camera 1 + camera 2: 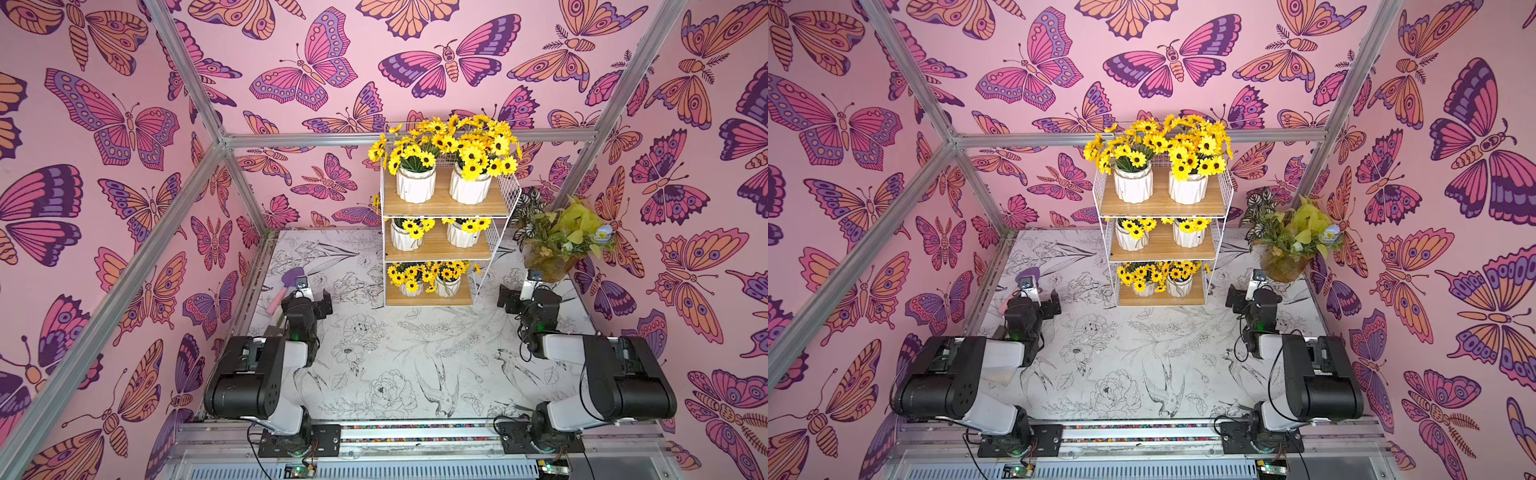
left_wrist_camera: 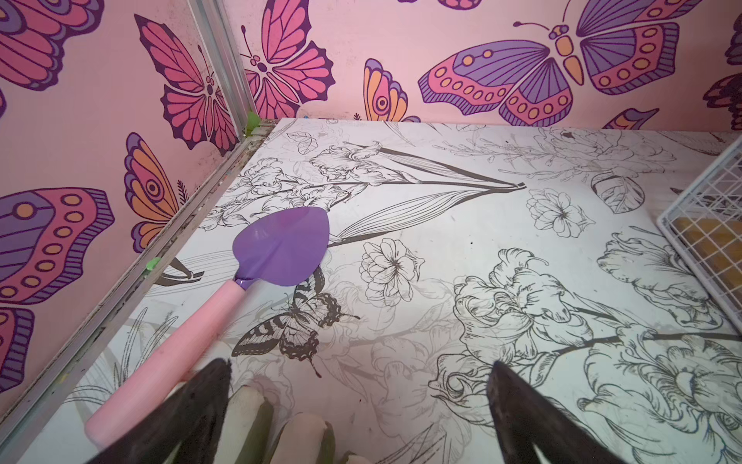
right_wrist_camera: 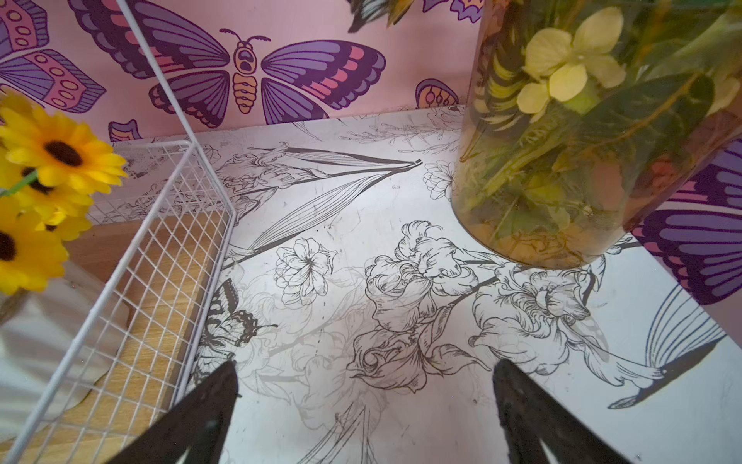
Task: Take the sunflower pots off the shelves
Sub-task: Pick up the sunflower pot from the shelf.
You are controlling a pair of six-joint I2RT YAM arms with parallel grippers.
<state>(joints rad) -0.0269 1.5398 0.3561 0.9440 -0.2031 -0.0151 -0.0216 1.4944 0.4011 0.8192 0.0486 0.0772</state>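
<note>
Standing paired on wire-framed wooden shelves near the far edge of the tabletop, six ribbed white sunflower pots are seen. Left gripper and right gripper are held spread and empty, with bare room between.

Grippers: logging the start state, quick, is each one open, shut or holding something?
Left gripper: open, holding nothing.
Right gripper: open, holding nothing.

Both top views look down from high at the front, sharing the whole table and shelves. Wrist views sit low over it, facing the back wall, both catching the shelves.
</note>
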